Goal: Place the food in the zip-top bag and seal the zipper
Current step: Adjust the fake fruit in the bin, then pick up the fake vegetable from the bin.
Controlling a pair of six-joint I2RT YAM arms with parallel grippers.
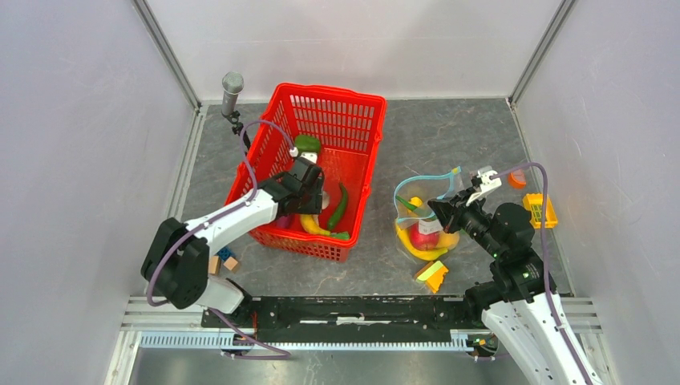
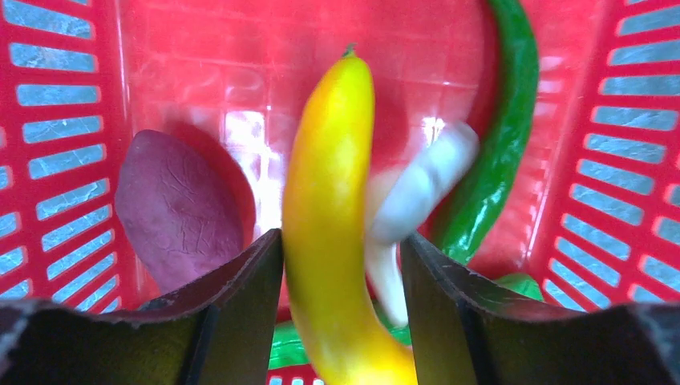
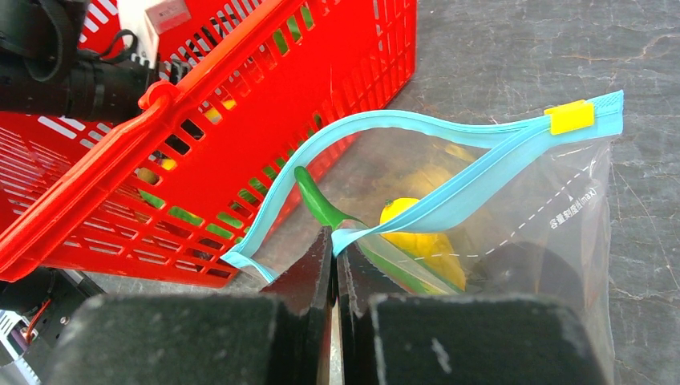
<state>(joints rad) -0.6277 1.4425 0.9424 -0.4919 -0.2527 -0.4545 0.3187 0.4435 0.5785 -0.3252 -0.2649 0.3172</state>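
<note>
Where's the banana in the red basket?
Left wrist view: the banana lies between the left gripper's open fingers, eggplant to its left, white mushroom and green pepper to its right.

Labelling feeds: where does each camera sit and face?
Top external: above and behind, looking down on grey table; both arms show, left gripper in red lattice basket, right gripper at clear zip-top bag.
Left wrist: wrist-mounted, looking down into basket; own dark fingers flank yellow plastic banana.
Right wrist: wrist-mounted, facing bag's mouth; own fingers pinch light blue zipper strip.
All share the basket.
</note>
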